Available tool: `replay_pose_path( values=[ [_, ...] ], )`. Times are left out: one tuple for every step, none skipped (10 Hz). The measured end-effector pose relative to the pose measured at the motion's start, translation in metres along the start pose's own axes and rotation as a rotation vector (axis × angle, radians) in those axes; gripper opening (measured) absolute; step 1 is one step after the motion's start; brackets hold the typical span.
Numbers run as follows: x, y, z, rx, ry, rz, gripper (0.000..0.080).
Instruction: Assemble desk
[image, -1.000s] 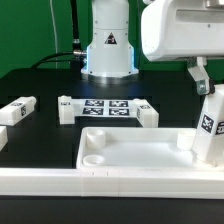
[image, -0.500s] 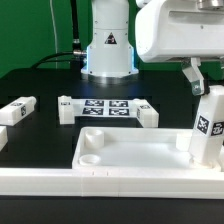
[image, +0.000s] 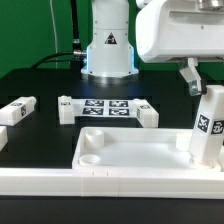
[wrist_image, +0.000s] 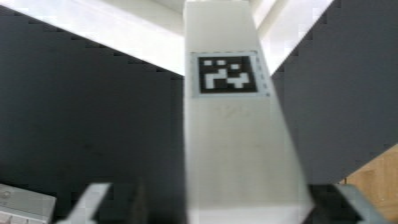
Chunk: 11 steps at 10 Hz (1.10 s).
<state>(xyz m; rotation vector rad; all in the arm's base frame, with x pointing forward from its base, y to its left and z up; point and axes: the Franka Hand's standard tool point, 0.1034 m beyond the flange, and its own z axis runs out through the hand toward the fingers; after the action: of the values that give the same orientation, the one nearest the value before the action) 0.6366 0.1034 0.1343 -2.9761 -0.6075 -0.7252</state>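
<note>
The desk's white rimmed slab (image: 130, 150) lies at the front, a round socket showing at its near corner on the exterior view's left. One square tagged leg (image: 208, 125) stands upright in the slab's corner on the exterior view's right. My gripper (image: 203, 78) hangs over the top of that leg. In the wrist view the leg (wrist_image: 228, 110) runs between my fingers (wrist_image: 89, 205), and my gripper (wrist_image: 217, 205) is closed on it.
Another loose leg (image: 17, 110) lies at the exterior view's left. Two white tagged pieces (image: 66, 108) (image: 147, 112) flank the marker board (image: 107, 106) in front of the robot base (image: 108, 50). A long white border rail (image: 100, 182) runs along the front.
The jaws have not widened. The visible finger has stayed at the leg's top. The leg stays upright in its corner.
</note>
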Motion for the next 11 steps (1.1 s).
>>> replay_pose_path(
  values=[
    [0.000,0.000,0.000,0.000,0.000,0.000,0.0577],
    [0.000,0.000,0.000,0.000,0.000,0.000,0.0577],
    [0.000,0.001,-0.001,-0.001,-0.001,0.000,0.0634],
    [0.002,0.003,-0.004,-0.004,0.004,0.003,0.0645],
    [0.006,0.002,-0.008,-0.006,0.011,0.003,0.0645],
    [0.009,0.002,-0.014,-0.007,0.012,0.001,0.0648],
    [0.011,0.002,-0.020,-0.005,0.001,-0.001,0.0648],
    [0.015,0.004,-0.024,-0.004,-0.008,-0.006,0.0648],
    [0.014,0.002,-0.022,-0.001,-0.016,-0.006,0.0648],
    [0.012,0.001,-0.021,0.006,-0.040,-0.007,0.0648],
    [0.012,0.001,-0.020,0.003,-0.029,0.000,0.0648]
  ],
)
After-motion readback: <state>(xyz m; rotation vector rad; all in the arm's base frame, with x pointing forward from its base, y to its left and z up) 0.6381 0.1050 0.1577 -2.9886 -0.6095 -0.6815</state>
